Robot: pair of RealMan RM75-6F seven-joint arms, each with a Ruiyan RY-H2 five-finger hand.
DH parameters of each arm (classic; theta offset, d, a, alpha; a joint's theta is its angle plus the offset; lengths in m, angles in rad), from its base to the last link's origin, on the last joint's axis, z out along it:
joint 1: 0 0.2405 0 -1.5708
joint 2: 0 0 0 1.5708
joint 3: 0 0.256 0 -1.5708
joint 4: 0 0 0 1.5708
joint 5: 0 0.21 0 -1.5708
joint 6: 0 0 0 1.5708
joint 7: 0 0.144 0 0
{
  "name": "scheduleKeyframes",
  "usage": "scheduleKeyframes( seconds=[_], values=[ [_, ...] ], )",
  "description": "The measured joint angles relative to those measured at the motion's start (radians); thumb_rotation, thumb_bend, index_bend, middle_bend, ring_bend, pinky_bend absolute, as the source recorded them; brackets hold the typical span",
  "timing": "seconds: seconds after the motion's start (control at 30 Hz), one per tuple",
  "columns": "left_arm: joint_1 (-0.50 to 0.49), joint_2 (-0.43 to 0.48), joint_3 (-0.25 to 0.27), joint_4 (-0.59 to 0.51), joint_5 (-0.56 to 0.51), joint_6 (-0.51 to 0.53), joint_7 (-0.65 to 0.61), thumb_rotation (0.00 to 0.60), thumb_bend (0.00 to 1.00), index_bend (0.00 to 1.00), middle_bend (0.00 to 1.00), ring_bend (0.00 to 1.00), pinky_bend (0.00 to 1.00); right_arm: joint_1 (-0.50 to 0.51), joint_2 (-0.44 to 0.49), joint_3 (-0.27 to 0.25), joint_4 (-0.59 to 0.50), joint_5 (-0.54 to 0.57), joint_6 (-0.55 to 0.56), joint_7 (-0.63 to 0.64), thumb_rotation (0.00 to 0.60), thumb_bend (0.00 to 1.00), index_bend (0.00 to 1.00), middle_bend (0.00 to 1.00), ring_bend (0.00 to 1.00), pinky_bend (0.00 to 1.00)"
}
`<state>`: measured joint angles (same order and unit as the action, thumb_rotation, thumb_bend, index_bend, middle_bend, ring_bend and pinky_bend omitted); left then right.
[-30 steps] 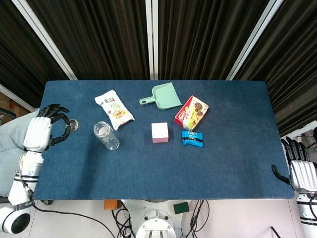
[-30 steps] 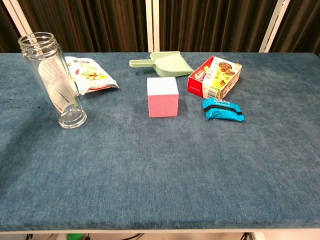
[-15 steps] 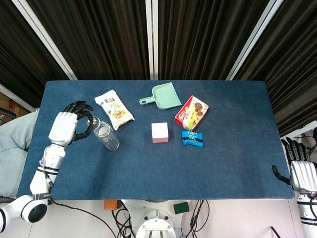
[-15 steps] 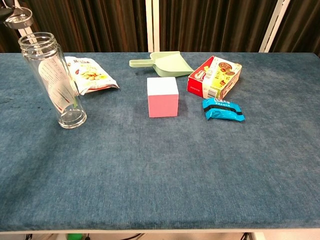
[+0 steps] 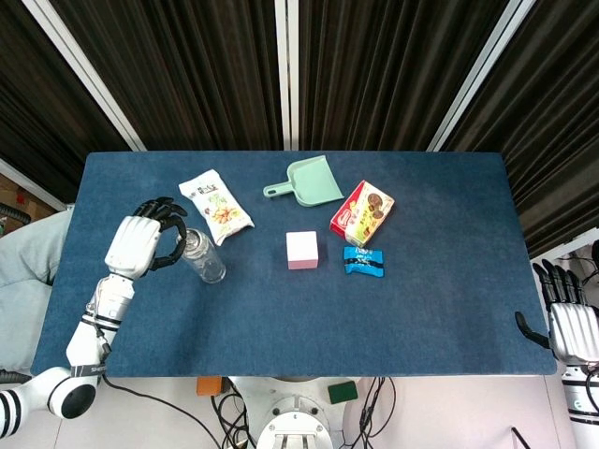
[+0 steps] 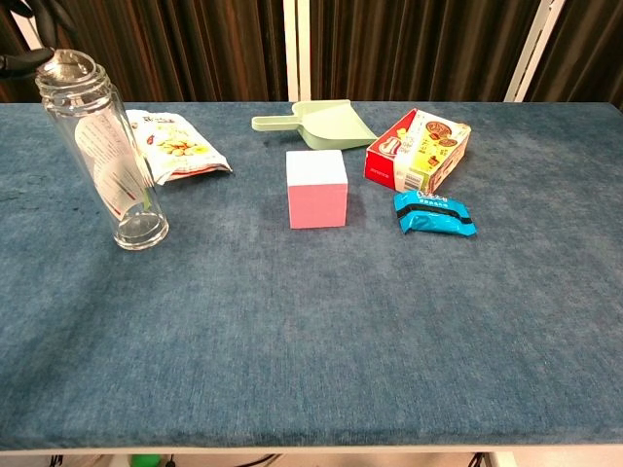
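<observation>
A blue table (image 5: pixel 449 309) holds lots of little things, with dark curtains (image 5: pixel 374 65) hanging behind it. A tall clear glass bottle (image 6: pixel 105 156) stands near the left side, and a white snack bag (image 5: pixel 216 206) lies just behind it. A green dustpan (image 5: pixel 309 181) sits at the back in the middle, a pink and white cube (image 5: pixel 301 250) sits in front of it, a red cookie box (image 5: pixel 362 212) lies to the right of the dustpan, and a small blue packet (image 5: pixel 364 261) lies just in front of the box.
</observation>
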<state>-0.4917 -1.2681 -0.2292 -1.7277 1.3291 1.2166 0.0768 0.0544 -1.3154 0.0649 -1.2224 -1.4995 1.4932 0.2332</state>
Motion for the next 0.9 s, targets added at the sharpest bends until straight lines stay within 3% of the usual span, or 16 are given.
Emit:
scheduleKeyframes(
  seconds=[0.9],
  values=[
    [-0.015, -0.013, 0.016, 0.017, -0.009, -0.003, -0.007, 0.600, 0.42, 0.66, 0.33, 0.18, 0.22, 0.000, -0.001, 0.000, 0.003, 0.001, -0.002, 0.004, 0.600, 0.32, 0.00, 0.00, 0.00, 0.00]
  ],
)
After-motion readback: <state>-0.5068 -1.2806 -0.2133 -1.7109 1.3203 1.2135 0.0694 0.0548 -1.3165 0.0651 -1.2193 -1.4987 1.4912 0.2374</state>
